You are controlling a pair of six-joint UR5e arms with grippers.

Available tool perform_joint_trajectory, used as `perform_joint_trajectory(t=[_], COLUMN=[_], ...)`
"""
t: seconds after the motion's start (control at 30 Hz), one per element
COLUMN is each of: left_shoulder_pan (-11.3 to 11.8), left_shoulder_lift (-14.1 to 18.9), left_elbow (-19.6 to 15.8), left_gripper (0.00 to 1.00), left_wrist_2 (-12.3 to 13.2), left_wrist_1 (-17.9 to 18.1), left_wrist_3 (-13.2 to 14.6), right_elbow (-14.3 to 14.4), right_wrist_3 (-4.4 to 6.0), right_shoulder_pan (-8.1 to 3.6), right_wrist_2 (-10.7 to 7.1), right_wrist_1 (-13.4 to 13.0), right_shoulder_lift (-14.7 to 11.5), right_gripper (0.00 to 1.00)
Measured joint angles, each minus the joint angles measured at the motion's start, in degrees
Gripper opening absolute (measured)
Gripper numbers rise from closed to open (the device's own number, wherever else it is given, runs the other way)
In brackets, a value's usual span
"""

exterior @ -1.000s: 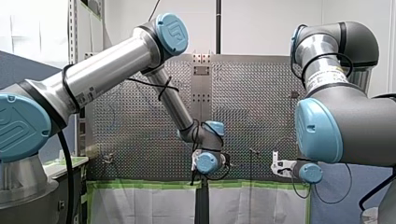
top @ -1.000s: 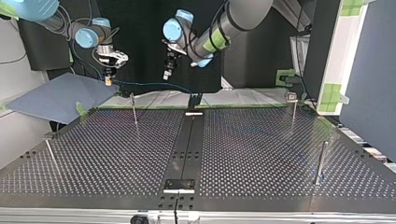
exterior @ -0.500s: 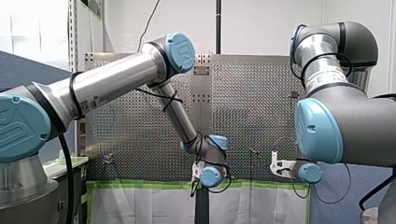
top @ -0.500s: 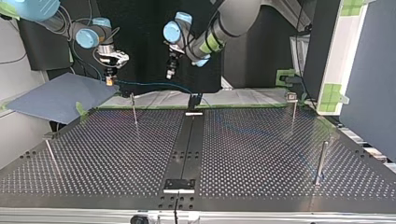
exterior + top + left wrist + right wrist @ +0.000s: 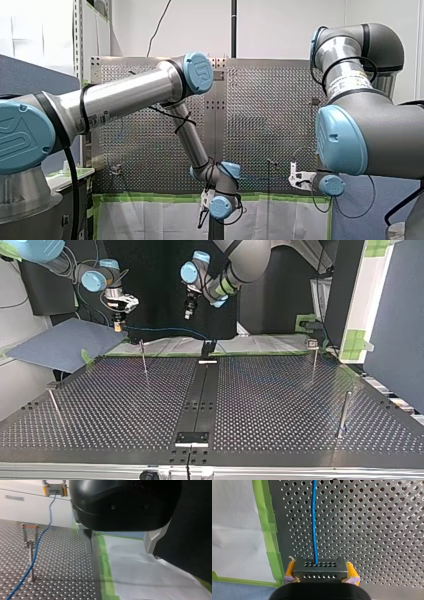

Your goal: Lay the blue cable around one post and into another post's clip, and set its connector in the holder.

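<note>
While my right tool grips the connector, my open, empty left tool has withdrawn.

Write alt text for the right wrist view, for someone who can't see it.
My right gripper, jaws with yellow pads, clamps a dark connector, whose blue cable runs straight ahead over the perforated table. Green tape and a white sheet border the table beside it.
</note>
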Motion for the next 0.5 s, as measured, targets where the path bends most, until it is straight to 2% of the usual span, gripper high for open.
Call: perform_joint_trajectory(t=[0.17, 0.5], left_shoulder_pan=[0.0, 0.0], left_shoulder_lift=[0.6, 3.9], left_elbow=[0.7, 0.9], left_gripper=[1.0, 1.0], left_wrist_2=[-0.1, -1.4], left_wrist_1=[0.8, 0.2], left_wrist_3=[-0.8, -0.9], right_elbow=[0.0, 0.0], right_wrist_3=[0.03, 0.03], right_shoulder_pan=[0.0, 0.03], right_wrist_2=[0.0, 0.0], right_wrist_1=[0.0, -0.1], right_shoulder_lift=[0.0, 0.0], right_gripper=[0.27, 0.27])
